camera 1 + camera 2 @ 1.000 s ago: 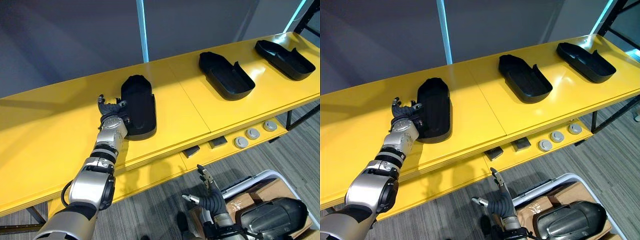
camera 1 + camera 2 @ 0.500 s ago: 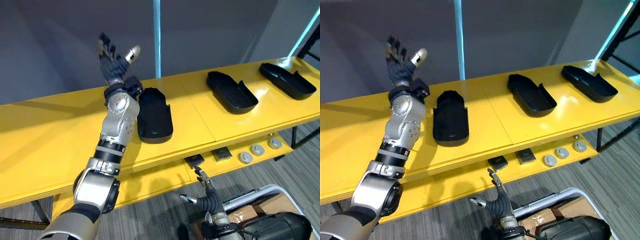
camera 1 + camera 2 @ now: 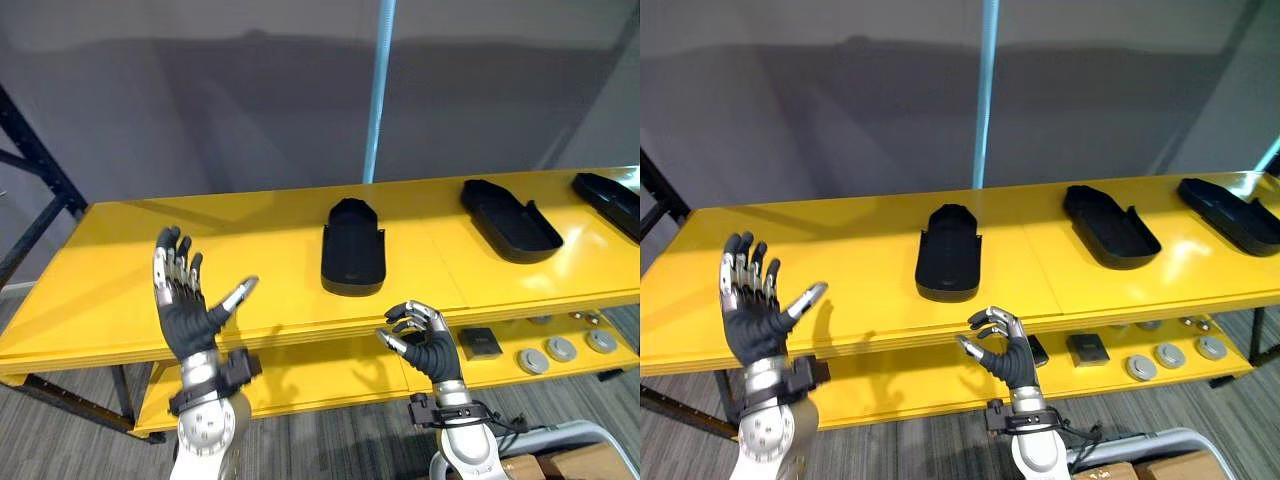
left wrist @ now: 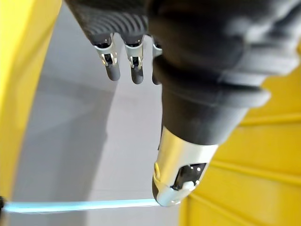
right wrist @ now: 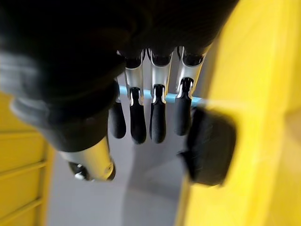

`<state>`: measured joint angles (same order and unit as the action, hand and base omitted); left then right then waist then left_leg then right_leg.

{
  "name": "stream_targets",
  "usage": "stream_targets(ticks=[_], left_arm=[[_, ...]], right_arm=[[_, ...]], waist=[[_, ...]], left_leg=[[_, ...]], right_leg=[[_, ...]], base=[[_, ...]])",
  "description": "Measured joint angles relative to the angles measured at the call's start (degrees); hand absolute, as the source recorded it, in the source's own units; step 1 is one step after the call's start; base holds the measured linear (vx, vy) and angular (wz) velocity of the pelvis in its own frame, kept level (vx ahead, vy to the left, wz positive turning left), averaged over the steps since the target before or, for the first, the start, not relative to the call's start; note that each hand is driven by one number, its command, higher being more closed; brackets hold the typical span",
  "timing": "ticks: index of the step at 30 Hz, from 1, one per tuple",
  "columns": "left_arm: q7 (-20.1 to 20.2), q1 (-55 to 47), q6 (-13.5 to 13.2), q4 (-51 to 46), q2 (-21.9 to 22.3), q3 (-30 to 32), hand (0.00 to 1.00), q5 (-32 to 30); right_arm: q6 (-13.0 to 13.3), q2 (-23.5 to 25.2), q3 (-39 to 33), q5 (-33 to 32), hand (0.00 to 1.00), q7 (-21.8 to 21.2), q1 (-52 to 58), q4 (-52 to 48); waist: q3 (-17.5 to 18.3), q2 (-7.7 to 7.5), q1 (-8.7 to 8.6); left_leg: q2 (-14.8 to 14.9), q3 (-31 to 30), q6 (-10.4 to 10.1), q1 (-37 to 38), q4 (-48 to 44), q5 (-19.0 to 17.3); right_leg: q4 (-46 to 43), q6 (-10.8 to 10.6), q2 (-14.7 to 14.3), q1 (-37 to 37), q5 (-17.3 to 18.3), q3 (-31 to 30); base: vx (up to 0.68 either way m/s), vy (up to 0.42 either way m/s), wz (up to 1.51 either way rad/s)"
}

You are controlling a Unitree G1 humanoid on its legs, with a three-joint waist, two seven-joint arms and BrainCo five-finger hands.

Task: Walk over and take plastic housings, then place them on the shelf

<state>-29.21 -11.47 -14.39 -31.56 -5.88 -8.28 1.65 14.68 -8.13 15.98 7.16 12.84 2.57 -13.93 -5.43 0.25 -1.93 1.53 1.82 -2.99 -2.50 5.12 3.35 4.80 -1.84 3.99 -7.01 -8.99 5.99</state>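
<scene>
Top board of the long yellow shelf [image 3: 270, 240] carries three parts, none touched by either hand.
- Left black elongated plastic housing [image 3: 353, 260]: about mid-board, long axis running near to far, near end close to the front edge.
- Middle black elongated plastic housing [image 3: 508, 220]: well to the right of it, hollow side up, lying at an angle.
- Right black elongated plastic housing [image 3: 612, 203]: further right again, cut off by the edge of view.

Left hand [image 3: 186, 312] is raised at near left in front of the shelf, palm towards us. Its fingers are straight and spread, with the thumb out to the right. It holds nothing and touches nothing. Its wrist view agrees: fingers [image 4: 110, 66] straight, thumb apart from them.

Right hand [image 3: 428, 345] is up at near centre, just right of the left housing's line and in front of the shelf edge. We read its fingers as loosely curled over towards the thumb, with nothing between them. In its wrist view the fingers [image 5: 157, 117] hang side by side, bent down, and the hand is empty.

Lower yellow shelf [image 3: 300, 368] holds a dark square block [image 3: 481, 342] and, to its right, grey round discs [image 3: 535, 361] in a row.

Black metal frame post [image 3: 40, 150] stands at far left. Grey wall [image 3: 200, 100] runs behind the shelf, with a light-blue vertical strip [image 3: 378, 90] on it. White bin rim [image 3: 585, 430] shows at near right.
</scene>
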Motion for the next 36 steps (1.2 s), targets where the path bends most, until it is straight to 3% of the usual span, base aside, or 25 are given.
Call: stream_targets(ticks=[3,6,11,27,36], left_arm=[[0.8,-3.3,-1.4,0.2,1.7,0.1,0.00,1.0],[3.5,-5.6,-3.0,0.3,2.5,0.1,0.00,8.9],[6.3,-7.6,-3.9,1.2,3.0,0.5,0.00,16.1],[9.1,-9.0,-4.0,1.2,3.6,1.1,0.00,19.6],[9.7,-8.8,-4.0,1.1,3.6,0.4,0.00,19.7]], right_arm=[[0.5,0.9,1.0,-0.1,1.00,0.8,-5.8,6.4],[0.0,1.4,0.5,-0.1,1.00,3.0,-11.1,14.1],[-1.6,2.5,-2.1,-0.1,1.00,6.3,-19.0,20.7],[-3.6,4.6,-11.7,-0.2,1.00,15.3,-27.1,30.6],[-3.8,4.2,-14.2,-0.2,1.00,15.6,-29.8,32.8]], waist=[[-0.1,0.04,0.63],[-0.5,0.23,2.55],[-2.1,0.49,4.52],[-5.5,0.57,4.40],[-6.6,0.60,4.23]], left_leg=[[-0.4,-2.2,0.0,-2.3,-0.2,0.9],[-0.9,-4.6,0.1,-3.8,-0.2,1.5],[-1.6,-6.9,0.3,-5.4,-0.2,2.2],[-2.7,-9.1,0.8,-6.5,-0.2,2.6],[-3.1,-9.6,1.1,-6.5,-0.2,2.9]], right_leg=[[0.0,0.1,0.6,-1.2,-0.1,2.4],[0.0,-0.1,1.2,-1.6,0.0,4.6],[-0.1,-0.3,1.9,-2.0,0.2,7.0],[-0.3,-1.0,3.0,-2.1,0.9,9.0],[-0.7,-1.1,3.4,-2.0,1.0,9.3]], base=[[0.00,0.035,0.34],[-0.01,0.048,0.39],[-0.02,0.038,0.28],[0.01,0.008,0.07],[0.00,-0.003,0.02]])
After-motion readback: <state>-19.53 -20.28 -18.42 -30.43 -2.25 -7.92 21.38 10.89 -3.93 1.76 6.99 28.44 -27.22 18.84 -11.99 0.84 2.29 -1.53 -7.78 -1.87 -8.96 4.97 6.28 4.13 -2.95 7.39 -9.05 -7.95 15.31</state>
